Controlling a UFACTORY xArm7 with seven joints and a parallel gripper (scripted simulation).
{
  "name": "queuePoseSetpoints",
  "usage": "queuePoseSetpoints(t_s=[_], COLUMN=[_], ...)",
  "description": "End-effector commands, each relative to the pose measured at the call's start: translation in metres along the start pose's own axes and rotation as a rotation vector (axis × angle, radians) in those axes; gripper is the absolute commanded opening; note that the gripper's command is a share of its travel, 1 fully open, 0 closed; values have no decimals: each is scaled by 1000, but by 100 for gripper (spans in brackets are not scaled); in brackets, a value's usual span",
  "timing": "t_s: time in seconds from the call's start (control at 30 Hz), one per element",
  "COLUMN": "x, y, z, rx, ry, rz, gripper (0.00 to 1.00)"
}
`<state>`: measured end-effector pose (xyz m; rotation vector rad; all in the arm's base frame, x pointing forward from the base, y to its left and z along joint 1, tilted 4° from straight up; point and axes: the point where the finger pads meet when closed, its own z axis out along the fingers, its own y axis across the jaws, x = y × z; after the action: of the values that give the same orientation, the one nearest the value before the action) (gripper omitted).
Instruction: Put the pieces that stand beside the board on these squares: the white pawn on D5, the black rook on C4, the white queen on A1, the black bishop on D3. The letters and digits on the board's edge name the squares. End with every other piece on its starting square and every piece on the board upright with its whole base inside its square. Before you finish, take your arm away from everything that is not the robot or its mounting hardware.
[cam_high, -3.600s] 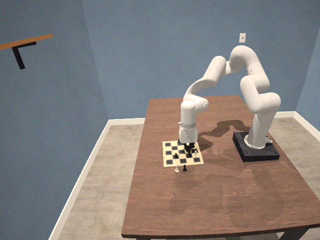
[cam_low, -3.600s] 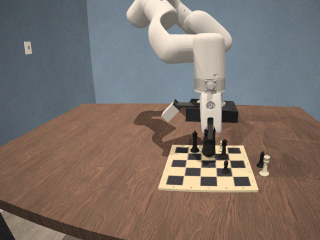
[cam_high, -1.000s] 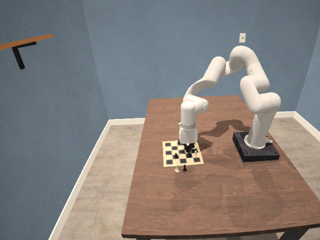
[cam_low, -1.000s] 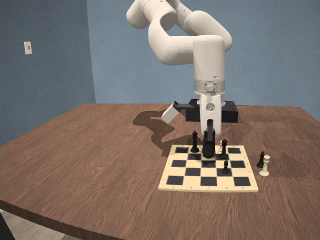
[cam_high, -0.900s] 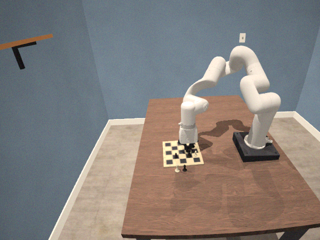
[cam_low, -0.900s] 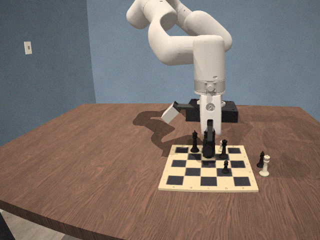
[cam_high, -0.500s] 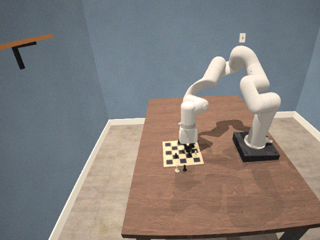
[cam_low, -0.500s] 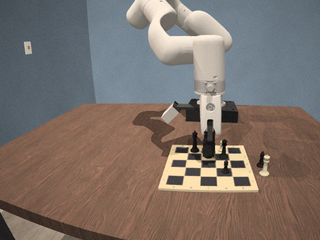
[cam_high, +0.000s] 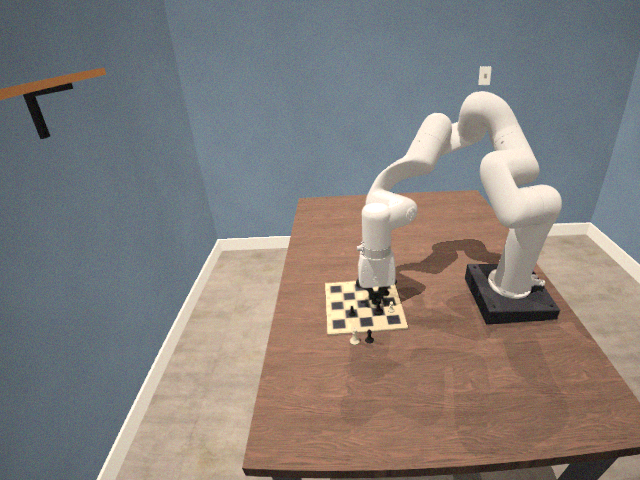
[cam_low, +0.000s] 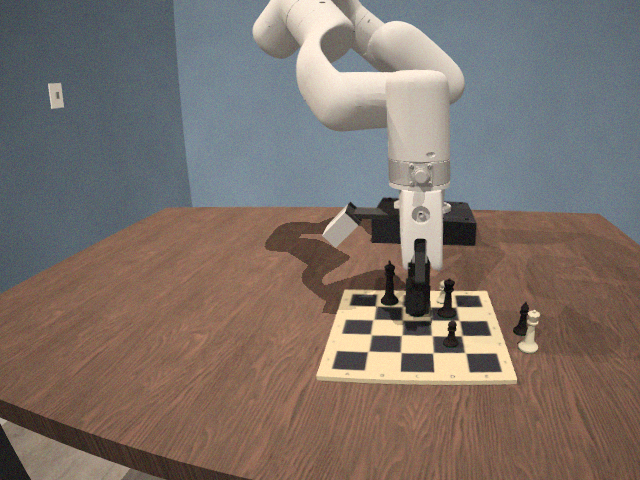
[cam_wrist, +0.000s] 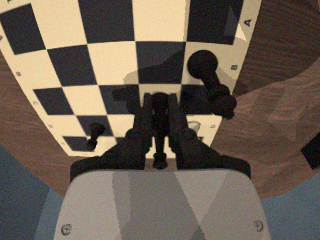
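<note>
Worktop (cam_high: 439, 392) (cam_low: 206, 361) (cam_wrist: 285, 90): brown wood look, visible grain, low sheen. Arm (cam_high: 516, 201) (cam_low: 418, 113): white, smooth, plastic-looking, softly glossy. Wrist collar (cam_high: 376, 253) (cam_low: 398, 173): grey, metallic-looking. Base block (cam_high: 522, 312) (cam_low: 460, 227): black, matt. Chessboard (cam_high: 331, 330) (cam_low: 413, 381) (cam_wrist: 245, 35): smooth, matt. Walls: painted-looking, matt, finely mottled.
</note>
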<state>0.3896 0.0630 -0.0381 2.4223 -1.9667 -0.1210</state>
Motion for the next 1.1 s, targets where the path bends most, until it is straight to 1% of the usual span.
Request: queuePoseSetpoints(t_s=[0.0,0.2,0.23,0.3,0.33,0.4,0.43,0.5,0.53,0.6,0.63,1.07], x=[0,0,0,0,0,0,0,0,0,0,0,0], y=[-1,-1,-1,-1,-1,-1,-1,-1,-1,-1,-1,-1], z=[-1,-1,-1,-1,-1,-1,-1,-1,-1,-1,-1,-2], rx=[3,3,3,3,3,3,3,3,3,3,3,3], ry=[1,1,1,1,1,1,1,1,1,1,1,1], rz=[0,0,0,0,0,0,0,0,0,0,0,0], gripper=[0,0,7,7,15,15,22,22,30,30,37,37])
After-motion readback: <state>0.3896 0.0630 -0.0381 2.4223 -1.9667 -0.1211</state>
